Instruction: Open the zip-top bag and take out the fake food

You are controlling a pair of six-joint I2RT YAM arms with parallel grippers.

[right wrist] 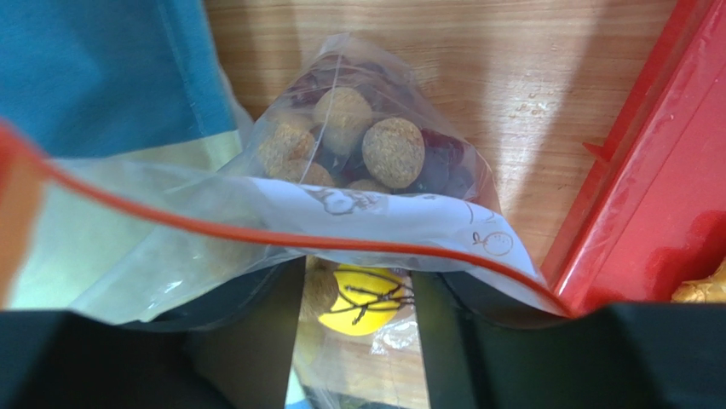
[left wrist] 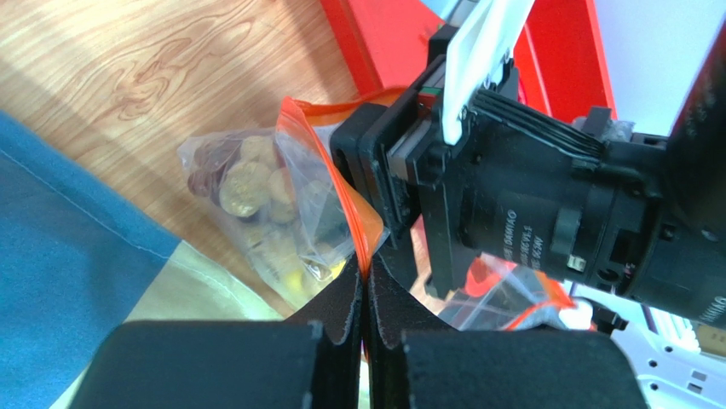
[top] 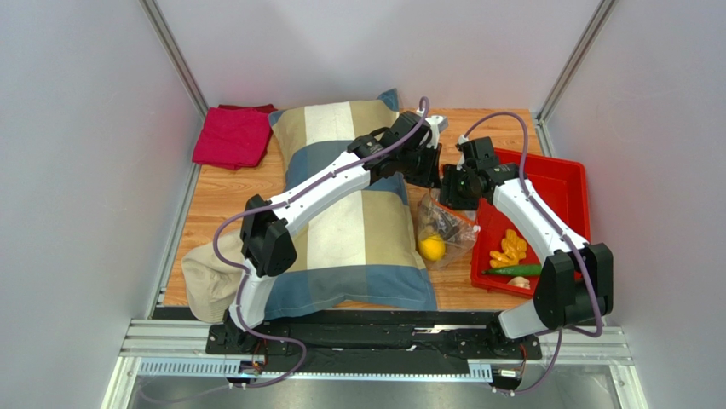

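Bright even light; wrist foregrounds blurred; soft shadows

So the whole setup sat in a boxed-in cell: plain pale grey back wall (top: 375, 43), same on the left wall (top: 77, 170) and right wall (top: 656, 128), with slim metal posts (top: 175, 55) in the back corners. The tabletop (top: 226, 194) was warm orange wood grain, with an aluminium rail (top: 170, 341) along the near edge. Lighting was soft and even, with only faint shadows.

The zip-top bag (top: 445, 226) hung from the left claw between the pillow (top: 341, 226) and the red tray (top: 564, 183), a lemon (top: 432, 247) inside. The left claw (top: 425, 173) and right claw (top: 449, 189) met at its top. Orange bits (top: 509, 249) and a green vegetable (top: 516, 271) lay in the tray.
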